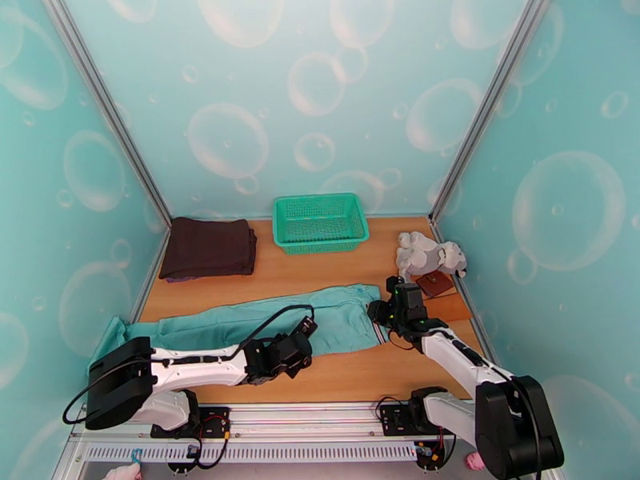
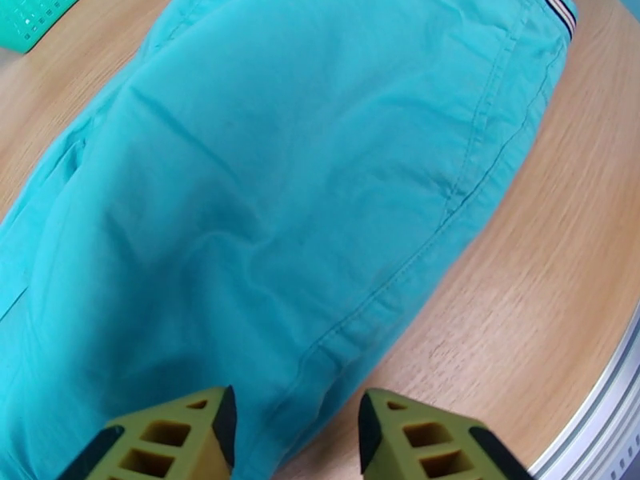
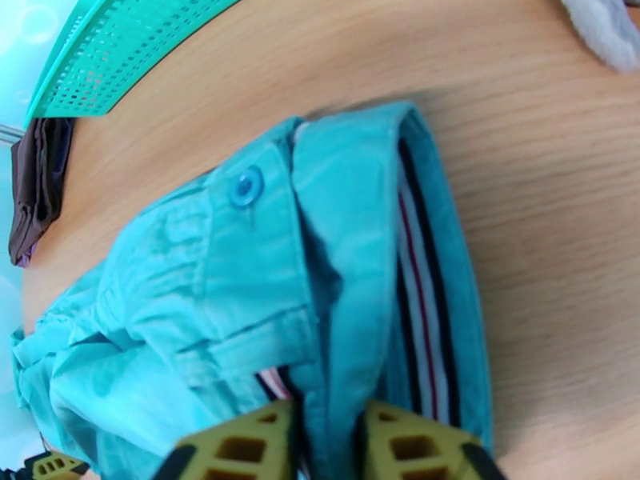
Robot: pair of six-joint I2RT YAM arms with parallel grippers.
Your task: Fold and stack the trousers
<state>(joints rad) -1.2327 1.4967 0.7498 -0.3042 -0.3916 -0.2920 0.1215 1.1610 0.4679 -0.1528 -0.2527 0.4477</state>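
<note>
My right pincer (image 3: 328, 419) clamps the trousers (image 1: 200, 323) by the waistband (image 3: 420, 298) on the right side of the desk (image 1: 352, 378); legs run leftward; my left pincer (image 2: 296, 422), released, straddles their near edge.

A bare strip of bench (image 1: 320, 275) runs between the trousers (image 1: 224, 323) and the far row. In that row a folded dark brown garment (image 1: 210, 247) blocks the left, a green basket (image 1: 320, 242) the middle, and a plush toy (image 1: 428, 256) with a small flat brown thing (image 1: 437, 284) the right. Open gaps lie on either side of the basket. The trousers span from the left wall to about three quarters of the way across. Bare wood lies along the near edge.
</note>
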